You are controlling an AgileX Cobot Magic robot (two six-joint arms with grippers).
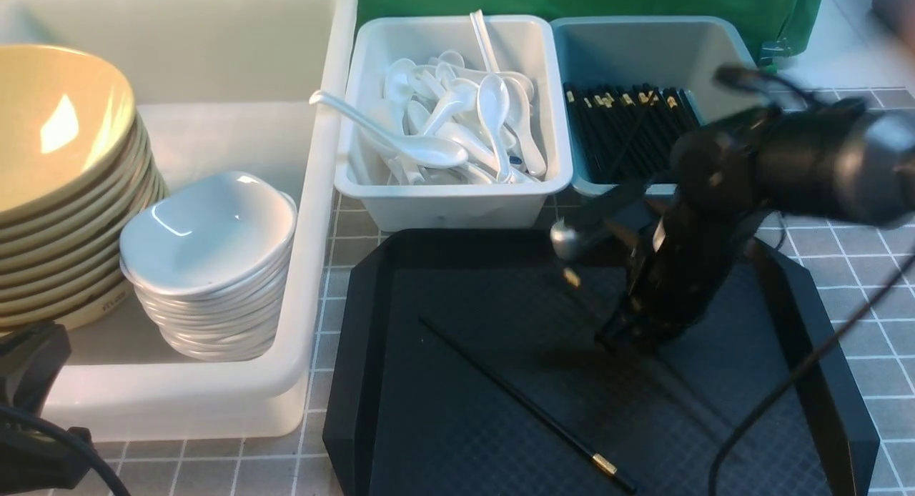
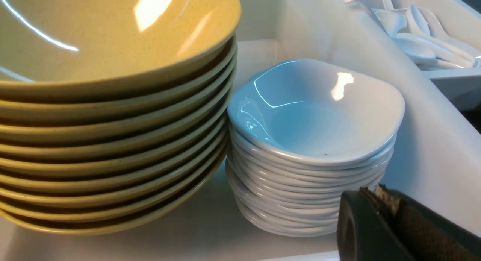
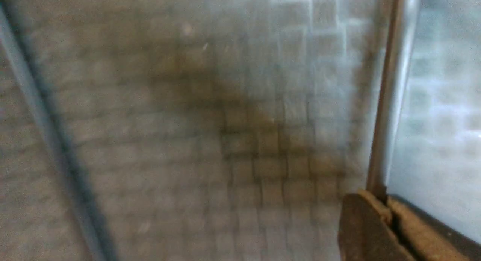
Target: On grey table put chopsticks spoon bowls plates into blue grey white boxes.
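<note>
Over the black tray, my right gripper is clamped on one thin chopstick; the view is blurred. A loose chopstick lies flat on the tray floor. The blue box behind it holds more chopsticks. My left gripper is closed and empty, near the stacked plates and bowls in the white tub.

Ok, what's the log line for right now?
right gripper: shut on chopstick | left gripper: shut, empty, near plates | black tray: second chopstick lying
</note>
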